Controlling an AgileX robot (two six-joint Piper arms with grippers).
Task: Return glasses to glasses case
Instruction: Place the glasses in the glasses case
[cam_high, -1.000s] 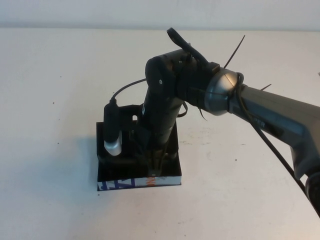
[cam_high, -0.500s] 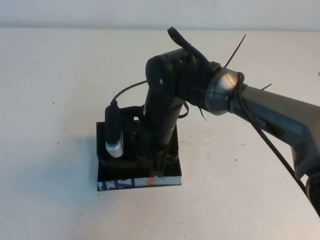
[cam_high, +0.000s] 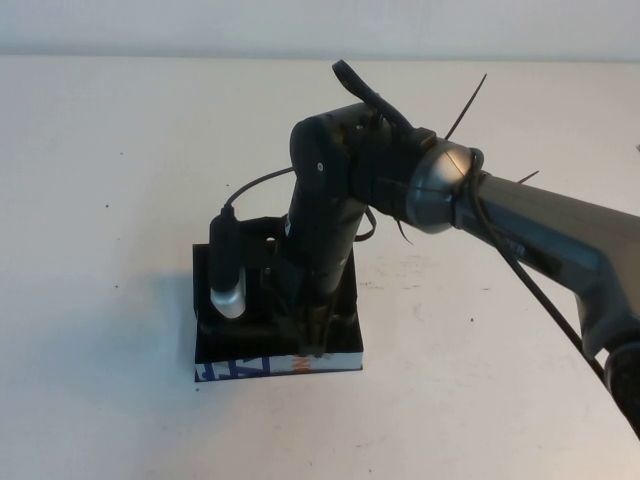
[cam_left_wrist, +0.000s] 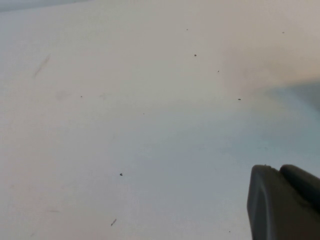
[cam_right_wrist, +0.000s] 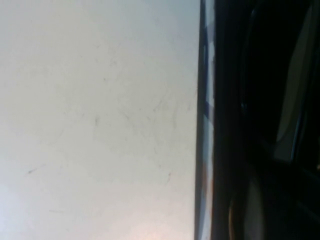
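We see the right arm reaching in from the right side of the table, bent steeply down so that the right gripper points into the glasses case, which lies open near the middle of the table with its blue, white and orange front edge facing us. The fingertips sit low inside the case, close to that patterned edge, and the jaws stand nearly together, pinched tight. The arm's own bulk covers most of the black interior from above, so we cannot make out from there what the fingers hold. In the right wrist view the patterned edge of the case runs as a thin strip against the pale table, and just inside it we catch pale reflective shapes that we take for the lenses of the glasses, lying down in the dark hollow. We judge that the gripper is pinching a thin part of the frame, which would explain such a narrow closure, though the contact itself is hidden. Coming in steeply from above makes sense here: it lets the glasses pass between the case walls without pushing the case along the table. The left gripper shows only as a dark corner over bare table, well away from the work, and we cannot tell how its fingers stand.
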